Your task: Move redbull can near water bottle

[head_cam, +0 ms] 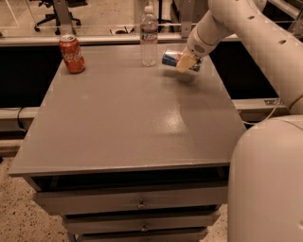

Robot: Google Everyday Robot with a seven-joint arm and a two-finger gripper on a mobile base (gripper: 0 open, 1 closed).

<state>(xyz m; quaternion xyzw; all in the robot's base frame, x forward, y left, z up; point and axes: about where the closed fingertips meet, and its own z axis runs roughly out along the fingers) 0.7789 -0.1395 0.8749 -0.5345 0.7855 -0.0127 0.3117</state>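
Grey counter (pixel 128 123), white arm (pixel 246 28) reaching in from the right. Upright bottle (pixel 148 35) at the far edge, cola can (pixel 72 54) far left. Just right of the bottle, apart from it: redbull can (pixel 171 58) sideways over the counter, clamped between closed jaws.

A grey counter (pixel 123 127) with drawers (pixel 132 198) stands on speckled floor (pixel 14 222), an office chair (pixel 49 12) behind, the hand (pixel 185 61) above its far-right corner.

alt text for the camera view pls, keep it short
The gripper grips the redbull can, which is held sideways in the air just right of the upright water bottle, near the far edge of a grey table. An orange-red cola can stands at the table's far left corner.
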